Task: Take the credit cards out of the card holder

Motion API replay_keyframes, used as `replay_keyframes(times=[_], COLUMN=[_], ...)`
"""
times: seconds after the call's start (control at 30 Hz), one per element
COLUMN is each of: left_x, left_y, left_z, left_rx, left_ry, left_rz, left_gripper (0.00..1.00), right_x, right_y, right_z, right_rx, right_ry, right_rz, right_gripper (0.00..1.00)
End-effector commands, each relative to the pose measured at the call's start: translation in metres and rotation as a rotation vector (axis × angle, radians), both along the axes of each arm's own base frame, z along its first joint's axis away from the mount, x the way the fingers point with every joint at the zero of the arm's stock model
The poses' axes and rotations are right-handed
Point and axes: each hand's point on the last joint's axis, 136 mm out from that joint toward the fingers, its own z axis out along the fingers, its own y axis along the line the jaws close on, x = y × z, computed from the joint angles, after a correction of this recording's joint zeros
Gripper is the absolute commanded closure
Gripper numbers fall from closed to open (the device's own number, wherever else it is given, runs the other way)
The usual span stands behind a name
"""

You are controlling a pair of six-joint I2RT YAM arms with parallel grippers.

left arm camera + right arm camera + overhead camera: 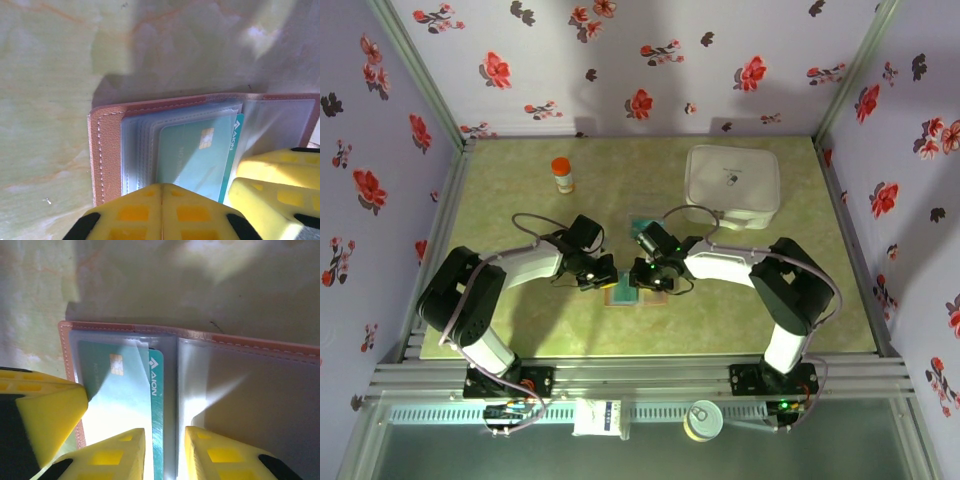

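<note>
The green table (520,330) is seen whole from above, with a white lidded container (732,185) at the far right and an orange-capped bottle (562,175) at the far left, both well apart from the work (neither wrist camera takes them in). Both arms bend inward to the table's middle. There the left gripper (598,275) and right gripper (645,277) meet over the card holder (622,291), which from above is a small patch mostly hidden beneath them, and the jaws cannot be read.

The wrist cameras show more: the holder lies open and flat, clear sleeves up, with a brown rim around it. The left gripper is clenched, pads touching, over the near edge of the left sleeves; whether it pinches a sleeve I cannot tell. The right gripper's jaws stand apart, straddling the right edge of a teal credit card (125,390) with a gold chip, which sits in the left sleeves beside the fold. Any contact there is cut off. Another teal card (642,222) lies on the table just beyond the grippers.
</note>
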Motion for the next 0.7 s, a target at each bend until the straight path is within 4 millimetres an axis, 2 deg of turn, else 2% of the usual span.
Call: replay_keyframes(times=[0.0,0.07,0.13,0.23,0.4,0.67], left_x=[0.004,0.005,0.004,0.003,-0.001,-0.003], left_y=[0.005,0.005,0.006,0.007,0.008,0.012], left_z=[0.011,0.014,0.014,0.008,-0.005,-0.012], left_rx=[0.014,0.013,0.016,0.027,0.046,0.071], left_ry=[-0.033,-0.041,-0.04,-0.027,0.005,0.017], left_rz=[0.008,0.011,0.01,0.004,-0.007,-0.007], left_gripper=[0.9,0.9,0.95,0.97,1.0,1.0], right_x=[0.002,0.002,0.003,0.005,0.005,0.003], right_y=[-0.002,0.002,0.007,0.013,0.016,0.016], right_z=[0.013,0.017,0.021,0.023,0.016,-0.001], right_rx=[0.031,0.063,0.097,0.144,0.185,0.19], right_ry=[-0.032,-0.035,-0.035,-0.028,-0.002,0.04], right_rz=[-0.005,-0.008,-0.007,-0.007,-0.014,-0.02], right_gripper=[0.72,0.72,0.72,0.73,0.73,0.73])
